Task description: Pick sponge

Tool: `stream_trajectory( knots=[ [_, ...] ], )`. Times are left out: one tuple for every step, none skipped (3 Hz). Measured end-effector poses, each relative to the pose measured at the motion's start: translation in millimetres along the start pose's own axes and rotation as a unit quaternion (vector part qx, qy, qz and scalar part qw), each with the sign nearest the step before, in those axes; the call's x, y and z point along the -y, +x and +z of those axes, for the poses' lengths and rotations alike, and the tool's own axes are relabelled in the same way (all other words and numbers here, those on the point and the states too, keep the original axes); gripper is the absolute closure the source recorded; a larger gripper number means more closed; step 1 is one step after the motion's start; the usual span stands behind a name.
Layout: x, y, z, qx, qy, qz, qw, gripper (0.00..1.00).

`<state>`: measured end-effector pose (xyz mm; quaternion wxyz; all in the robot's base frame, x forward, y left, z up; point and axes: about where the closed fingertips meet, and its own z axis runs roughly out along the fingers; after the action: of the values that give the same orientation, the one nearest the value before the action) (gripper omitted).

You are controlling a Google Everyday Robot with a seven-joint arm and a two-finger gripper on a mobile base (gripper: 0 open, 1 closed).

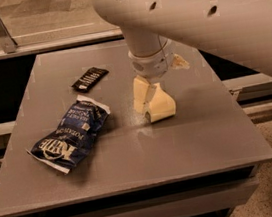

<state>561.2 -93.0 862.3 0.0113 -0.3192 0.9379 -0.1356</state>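
Note:
The pale yellow sponge (162,105) sits on the grey table (132,151) right of centre, tipped up on one edge. My gripper (146,99) hangs from the big white arm (199,16) and comes down open over the sponge, its fingers to either side, not yet gripping it. The gripper's lower end blends with the sponge and partly hides it.
A blue crinkled snack bag (71,134) lies at the left front of the table. A small black packet (90,78) lies behind it. One finger of the gripper shows just right of the arm's wrist. Metal rails and a lower floor surround the table.

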Motion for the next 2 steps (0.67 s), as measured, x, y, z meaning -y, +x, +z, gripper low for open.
stream_trajectory(
  knots=[
    [-8.4, -0.9, 14.8, -0.013, -0.01, -0.002, 0.9999, 0.0],
    [-8.9, -4.5, 33.1, -0.024, -0.02, -0.005, 0.9995, 0.18]
  ],
)
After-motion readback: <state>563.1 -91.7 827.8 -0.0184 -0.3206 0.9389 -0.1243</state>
